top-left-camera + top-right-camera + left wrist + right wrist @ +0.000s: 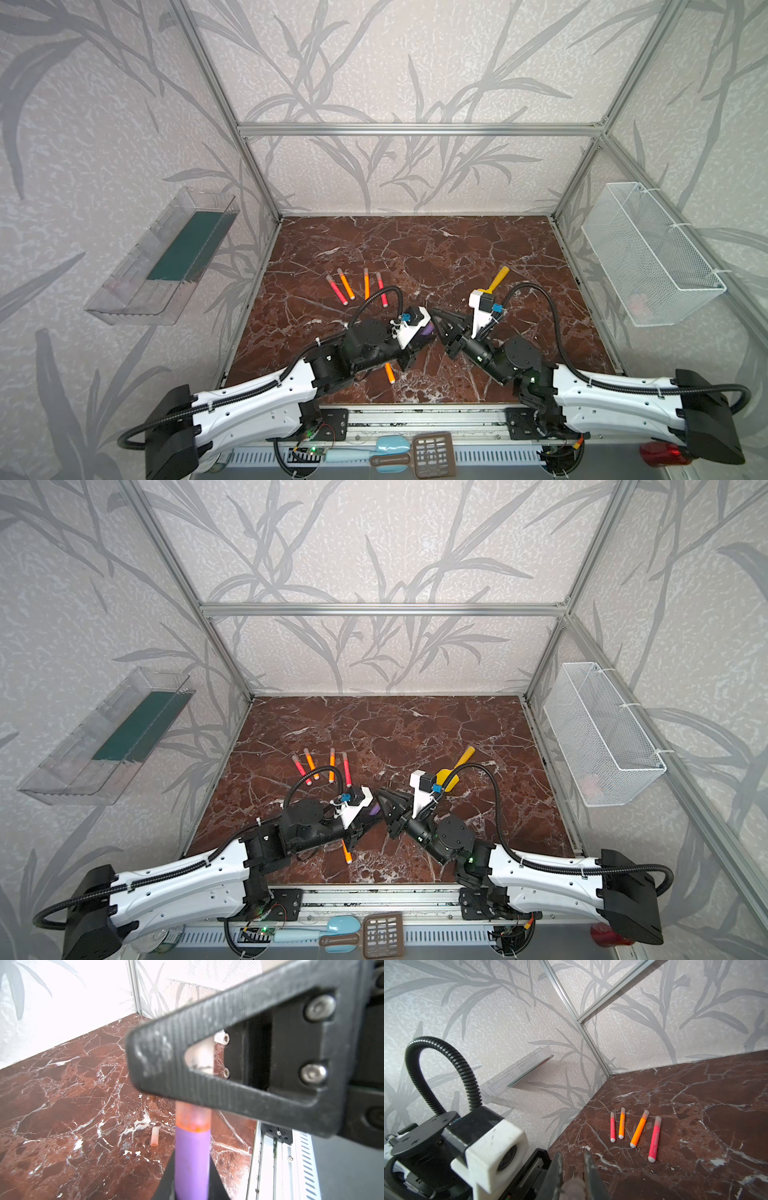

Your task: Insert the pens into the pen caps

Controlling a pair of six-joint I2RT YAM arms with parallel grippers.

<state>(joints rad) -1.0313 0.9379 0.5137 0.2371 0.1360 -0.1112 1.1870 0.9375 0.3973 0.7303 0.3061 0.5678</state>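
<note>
The marble table [457, 249] carries everything, and the two arms meet low over its near middle. The left gripper [192, 1160] is clamped on the purple pen [192, 1151], gripping the barrel with one end pointing at the other arm. The right gripper [572, 1164] is pinched narrow on a cap [200, 1057], seen through the cut-out of its finger in the left wrist view. The cap's mouth looks to be over the pen's end, though how deep it sits I cannot tell.

Four pens [346, 284] lie side by side further back on the left, each with a greyish clear end that is probably a cap already on. An orange pen [389, 372] lies half under the left arm. A spatula [497, 278] lies behind the right wrist. One loose cap [154, 1136] lies on the marble.

The pens look light, stiff, smooth and round, so they may roll, or slide through the jaws when pushed endwise; mid-barrel is the place to hold. A cap looks thin-walled and easily cocked — best pinched near its closed end with the mouth left free.
</note>
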